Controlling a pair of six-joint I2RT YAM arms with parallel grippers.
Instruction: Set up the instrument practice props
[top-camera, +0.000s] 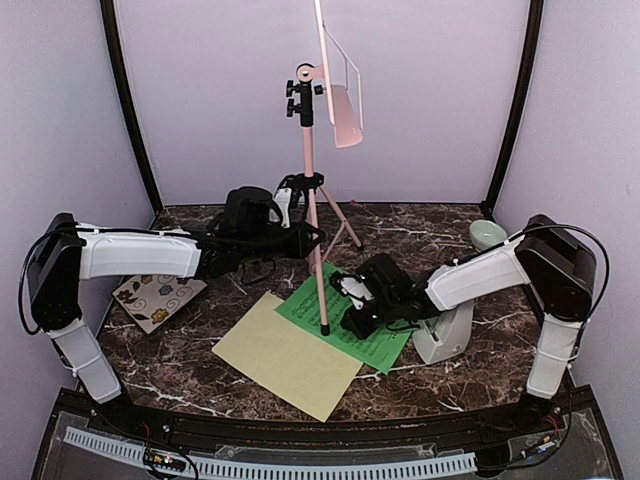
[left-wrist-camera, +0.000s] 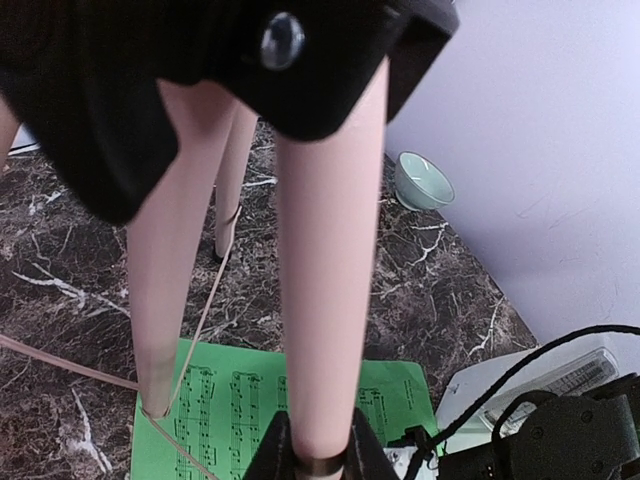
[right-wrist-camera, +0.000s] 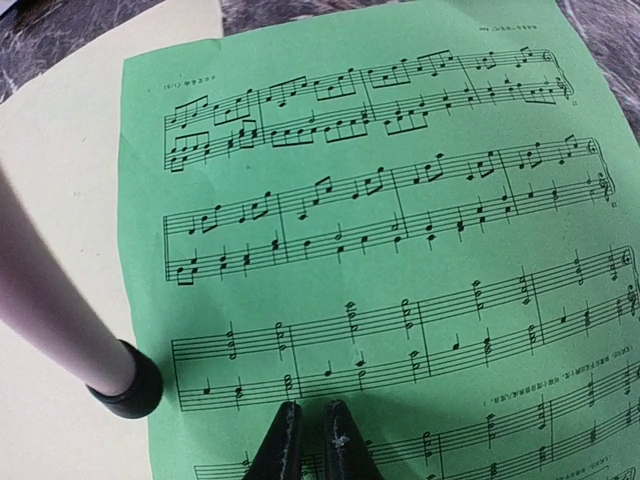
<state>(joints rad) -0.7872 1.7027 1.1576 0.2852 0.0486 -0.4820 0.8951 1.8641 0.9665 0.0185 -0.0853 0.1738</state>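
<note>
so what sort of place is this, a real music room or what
Probably a staged robot test booth: plain lilac walls enclose a marble-look tabletop, the left arm and right arm stand at its near edge, and a pink music stand and green music sheet are props.

Your left gripper (top-camera: 308, 238) met the pink music stand (top-camera: 306, 170) at its front leg. 1 foot stood where the green sheet (top-camera: 375, 345) meets the yellow sheet (top-camera: 285, 358). Your right gripper (top-camera: 358, 322) sat low on the green sheet.
</note>
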